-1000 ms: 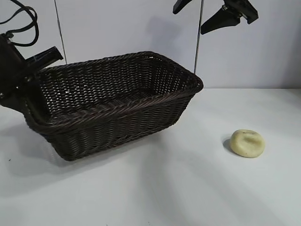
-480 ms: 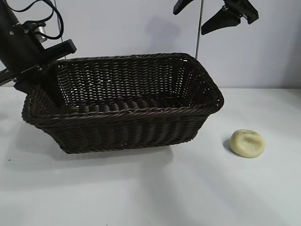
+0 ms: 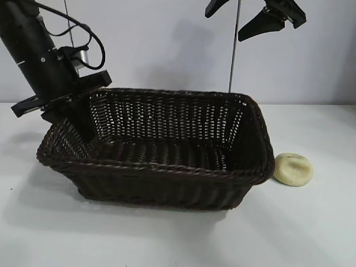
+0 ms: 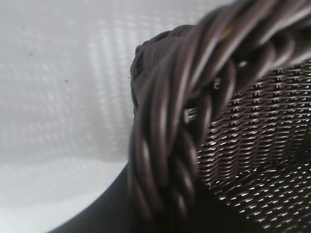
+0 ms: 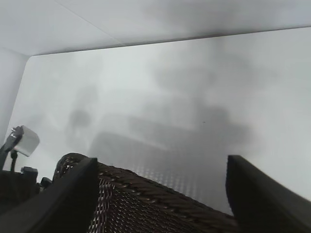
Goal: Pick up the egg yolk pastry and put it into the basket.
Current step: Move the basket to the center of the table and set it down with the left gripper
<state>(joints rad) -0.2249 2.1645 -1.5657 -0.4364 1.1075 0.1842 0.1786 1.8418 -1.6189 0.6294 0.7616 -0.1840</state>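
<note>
The left tool (image 3: 83, 119), black, is clamped on the braided rim at the left end of the large rectangular dark brown woven wicker basket (image 3: 167, 183), one finger reaching down inside the wall; its wrist view is filled by that rim (image 4: 165, 145) at close range. The basket is held just above the white table (image 3: 167, 239). The small pale yellow-cream rounded egg yolk pastry (image 3: 293, 169) lies on the table just beside the basket's right end. The right tool (image 3: 245, 14) hangs high above, fingers spread apart.
</note>
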